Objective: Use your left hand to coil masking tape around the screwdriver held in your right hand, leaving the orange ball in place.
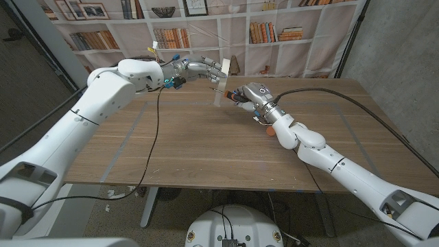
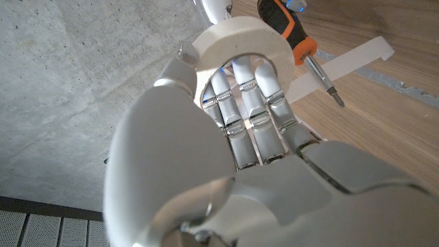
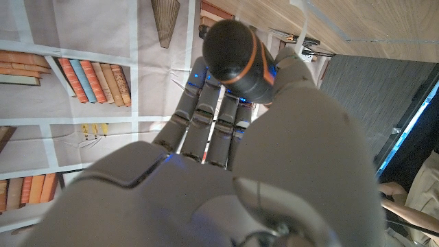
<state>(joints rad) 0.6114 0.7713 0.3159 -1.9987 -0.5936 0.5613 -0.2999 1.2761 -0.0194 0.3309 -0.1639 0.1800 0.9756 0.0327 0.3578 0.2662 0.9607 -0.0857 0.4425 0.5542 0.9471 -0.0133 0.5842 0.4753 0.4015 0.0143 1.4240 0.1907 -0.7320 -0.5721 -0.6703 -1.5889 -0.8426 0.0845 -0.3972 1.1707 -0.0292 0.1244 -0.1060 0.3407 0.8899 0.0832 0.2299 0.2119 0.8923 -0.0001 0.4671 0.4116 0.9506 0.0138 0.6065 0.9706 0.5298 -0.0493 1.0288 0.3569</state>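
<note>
My left hand point(image 1: 199, 68) holds a roll of cream masking tape point(image 1: 225, 66) above the far middle of the table. In the left wrist view the fingers point(image 2: 250, 96) reach through the roll point(image 2: 240, 34). A loose strip of tape point(image 1: 220, 95) hangs down from the roll, and the strip point(image 2: 346, 60) passes behind the screwdriver's metal shaft point(image 2: 324, 77). My right hand point(image 1: 252, 95) grips the screwdriver by its black and orange handle point(image 3: 236, 51), tip pointing at the strip. The orange ball point(image 1: 271, 129) lies on the table, partly hidden behind my right forearm.
The wooden table point(image 1: 171, 151) stretches wide in front of both hands. A black cable point(image 1: 156, 130) runs from my left wrist across the table and over its near edge. Another cable point(image 1: 357, 103) crosses the far right. Bookshelves point(image 1: 274, 31) stand behind.
</note>
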